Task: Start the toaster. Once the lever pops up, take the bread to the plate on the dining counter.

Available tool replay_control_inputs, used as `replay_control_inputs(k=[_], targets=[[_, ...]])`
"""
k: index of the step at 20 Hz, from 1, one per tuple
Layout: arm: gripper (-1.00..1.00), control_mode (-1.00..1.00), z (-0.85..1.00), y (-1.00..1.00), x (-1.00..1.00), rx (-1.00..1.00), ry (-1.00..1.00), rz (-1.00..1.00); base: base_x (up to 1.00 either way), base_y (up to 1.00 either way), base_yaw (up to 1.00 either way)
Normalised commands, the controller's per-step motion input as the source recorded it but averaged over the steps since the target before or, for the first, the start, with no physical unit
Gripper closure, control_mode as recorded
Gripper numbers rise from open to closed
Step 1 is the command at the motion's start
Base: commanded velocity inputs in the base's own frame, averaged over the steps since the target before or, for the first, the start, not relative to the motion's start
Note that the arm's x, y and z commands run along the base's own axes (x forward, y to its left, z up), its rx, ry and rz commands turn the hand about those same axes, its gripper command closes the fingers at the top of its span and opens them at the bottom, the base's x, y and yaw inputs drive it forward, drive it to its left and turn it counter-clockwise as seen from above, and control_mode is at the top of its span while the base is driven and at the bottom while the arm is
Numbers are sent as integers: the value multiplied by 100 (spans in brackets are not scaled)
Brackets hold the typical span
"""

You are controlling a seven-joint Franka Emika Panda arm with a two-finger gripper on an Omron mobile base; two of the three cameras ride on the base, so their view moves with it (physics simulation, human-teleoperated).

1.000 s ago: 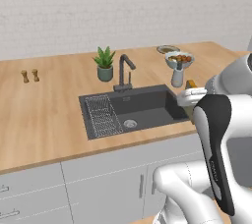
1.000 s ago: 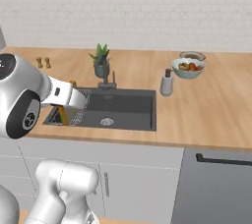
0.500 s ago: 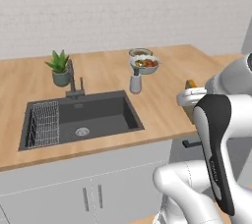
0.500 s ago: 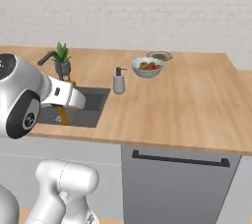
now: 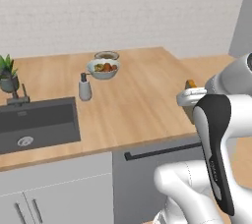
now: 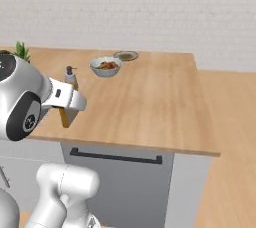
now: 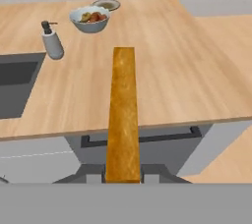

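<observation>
My gripper [image 7: 123,176] is shut on the bread [image 7: 123,115], a golden-brown slice seen edge-on, held out in front of the counter's near edge. From the left base view the bread [image 5: 191,84] peeks out above the gripper [image 5: 189,96] short of the counter's right end. In the right base view the bread [image 6: 64,117] hangs below the gripper [image 6: 68,111]. The plate [image 7: 106,5] with pale rim and olive centre lies at the far edge of the dining counter [image 7: 162,56], just behind the fruit bowl; it also appears as plate [image 5: 107,55] and plate [image 6: 125,55]. The toaster is out of view.
A white fruit bowl [image 5: 103,68] stands in front of the plate, with a grey soap dispenser [image 5: 85,88] to its left. A dark sink [image 5: 34,125] and a potted plant [image 5: 8,74] lie further left. A dishwasher front [image 6: 117,182] sits under the counter; wooden floor [image 6: 227,122] lies to the right.
The whole scene has slid left in both base views, so the base has driven right along the counter. The bread stays held in the shut gripper.
</observation>
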Motion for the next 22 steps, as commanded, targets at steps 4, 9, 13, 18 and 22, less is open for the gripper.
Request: replay_control_inputs(k=[4,9,13,18,22], targets=[[100,100,0,0,0,0,0,0,31,-100,1],[100,100,0,0,0,0,0,0,35,-100,1],[100,100,0,0,0,0,0,0,37,-100,2],[100,100,0,0,0,0,0,0,38,-100,3],[100,100,0,0,0,0,0,0,38,-100,3]])
